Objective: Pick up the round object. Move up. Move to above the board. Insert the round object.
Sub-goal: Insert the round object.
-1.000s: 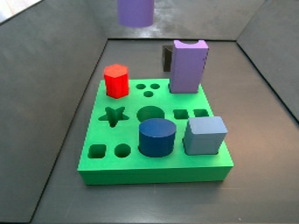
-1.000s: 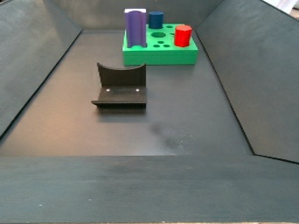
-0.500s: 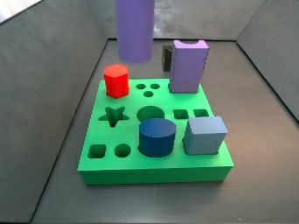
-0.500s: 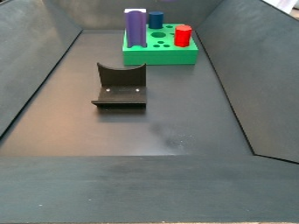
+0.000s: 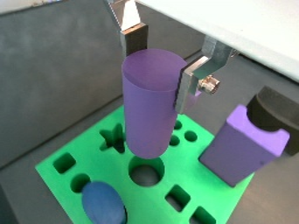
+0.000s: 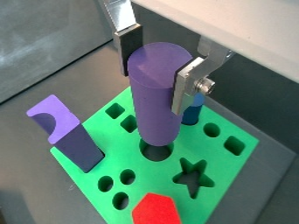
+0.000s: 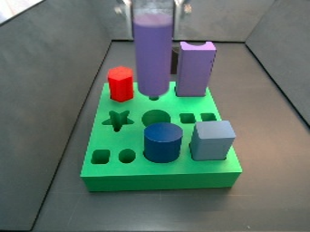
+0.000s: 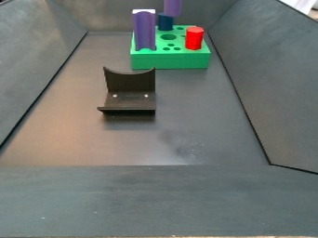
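Note:
My gripper (image 7: 154, 6) is shut on the round object (image 7: 151, 53), a slim purple cylinder held upright over the green board (image 7: 133, 172). Both wrist views show the silver fingers (image 5: 136, 39) (image 6: 190, 83) clamping its upper end (image 5: 152, 101) (image 6: 158, 96). Its lower end hangs just above the big round hole (image 7: 157, 118), which also shows in both wrist views (image 5: 145, 173) (image 6: 156, 150). In a side view the round object (image 8: 172, 7) hangs down from the top edge, over the board (image 8: 172, 61).
On the board stand a tall lilac block (image 7: 195, 68), a red hexagon piece (image 7: 120, 83), a wide dark blue cylinder (image 7: 162, 142) and a grey-blue cube (image 7: 213, 140). A star hole (image 7: 118, 119) lies beside the round hole. The fixture (image 8: 128, 90) stands on the floor.
The round object has come down in the gripper from the top of the side view to just above the board's round hole.

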### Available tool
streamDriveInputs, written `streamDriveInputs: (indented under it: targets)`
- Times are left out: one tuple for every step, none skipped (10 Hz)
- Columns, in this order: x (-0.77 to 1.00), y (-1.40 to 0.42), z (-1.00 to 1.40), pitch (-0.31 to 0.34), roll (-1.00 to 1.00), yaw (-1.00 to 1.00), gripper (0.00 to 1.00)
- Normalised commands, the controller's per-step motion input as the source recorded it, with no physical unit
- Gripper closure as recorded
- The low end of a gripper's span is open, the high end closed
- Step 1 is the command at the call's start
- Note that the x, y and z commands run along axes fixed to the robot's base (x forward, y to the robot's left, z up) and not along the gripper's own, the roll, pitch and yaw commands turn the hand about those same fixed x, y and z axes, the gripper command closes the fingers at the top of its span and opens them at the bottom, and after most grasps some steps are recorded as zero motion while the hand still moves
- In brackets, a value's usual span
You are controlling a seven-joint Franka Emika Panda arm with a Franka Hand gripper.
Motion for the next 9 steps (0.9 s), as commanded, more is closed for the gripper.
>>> streamDriveInputs:
  targets:
    - [0.27,0.0,-0.37,-0.024,0.1,0.01,1.0]
    - [0.18,0.0,-0.28,-0.021,0.06,0.0,1.0]
    - [0.05,0.0,-0.05,0.0,0.0,0.0,1.0]
    - [0.0,0.0,-0.07,0.0,0.02,0.0,1.0]
    - [0.0,0.0,-0.19,-0.01,0.05,0.0,1.0]
    - [0.0,-0.02,-0.27,-0.026,0.07,0.0,1.0]
    - [0.0,-0.02,-0.28,-0.037,0.06,0.0,1.0]
    - [0.0,-0.03,-0.29,-0.05,0.06,0.0,1.0]
    - [0.03,-0.06,-0.27,-0.056,0.05,0.0,1.0]
